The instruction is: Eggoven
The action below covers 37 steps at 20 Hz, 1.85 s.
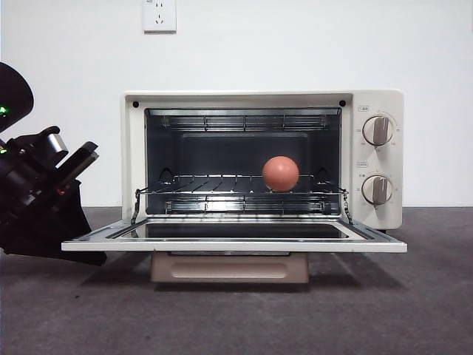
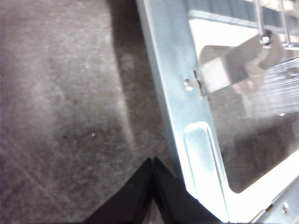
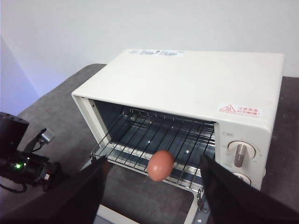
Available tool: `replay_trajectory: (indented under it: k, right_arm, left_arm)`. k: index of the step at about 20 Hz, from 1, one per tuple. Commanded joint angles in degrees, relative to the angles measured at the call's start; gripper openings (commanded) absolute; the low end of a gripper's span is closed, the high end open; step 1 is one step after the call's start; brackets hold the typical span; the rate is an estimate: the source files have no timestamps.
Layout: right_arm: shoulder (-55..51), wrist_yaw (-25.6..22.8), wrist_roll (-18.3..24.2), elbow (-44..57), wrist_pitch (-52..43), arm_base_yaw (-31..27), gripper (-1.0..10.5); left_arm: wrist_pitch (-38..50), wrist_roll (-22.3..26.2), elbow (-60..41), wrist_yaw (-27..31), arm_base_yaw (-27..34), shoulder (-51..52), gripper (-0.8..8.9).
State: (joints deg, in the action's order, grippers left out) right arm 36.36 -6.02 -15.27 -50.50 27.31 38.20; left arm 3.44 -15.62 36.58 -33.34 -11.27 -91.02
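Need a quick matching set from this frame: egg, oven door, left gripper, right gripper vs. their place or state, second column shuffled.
Column 1:
1. egg
2. oven door
3. left gripper
4. right gripper

Column 2:
A. jaws shut, low beside the door's edge
B. on the wire rack inside the oven
C. jaws open, raised in front of the oven
D. folded down flat, open

Pairs: 1-B, 2-D, 3-A, 4-C

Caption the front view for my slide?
Egg on the rack of the open toaster oven; left gripper shut beside the door.
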Motion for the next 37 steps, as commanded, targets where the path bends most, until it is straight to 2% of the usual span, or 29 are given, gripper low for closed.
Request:
replay_trajectory:
  k: [1, 4, 7, 9, 15, 23, 28, 37]
  right_arm:
    - [0.22, -0.07, -0.35, -0.5, -0.22, 0.46, 3.2]
    - [0.22, -0.11, -0.37, -0.5, -0.17, 0.46, 3.2]
    - [0.22, -0.11, -0.55, -0.5, -0.09, 0.46, 3.2]
    - [0.22, -0.11, -0.83, -0.5, -0.04, 0.46, 3.2]
    - [0.22, -0.04, -0.85, -0.5, 0.2, 0.46, 3.2]
    - [0.22, -0.04, -0.87, -0.5, 2.64, 0.46, 3.2]
    - [0.22, -0.02, -0.85, -0.5, 4.57, 0.46, 3.2]
    - [0.22, 0.26, -0.85, -0.5, 10.08, 0.46, 2.9]
  left_arm:
    - [1.36, -0.55, 0.46, -4.72, -0.31, -0.81, 0.06]
    - [4.52, -3.52, 0.46, -10.23, -0.22, -0.7, 0.06]
    - [11.3, -9.64, 0.55, -13.77, 0.66, 0.17, 0.06]
    - [15.72, -13.4, 0.57, -14.36, 1.4, 1.53, 0.06]
    - [25.46, -20.15, 1.51, -12.7, 3.39, 4.55, 0.06]
    - [23.34, -19.76, 2.38, -12.52, 3.41, 5.86, 0.07]
    - [16.9, -15.74, 2.38, -11.65, 2.95, 11.67, 0.07]
    - [-5.51, -4.13, 2.38, 1.75, 0.68, 32.04, 0.07]
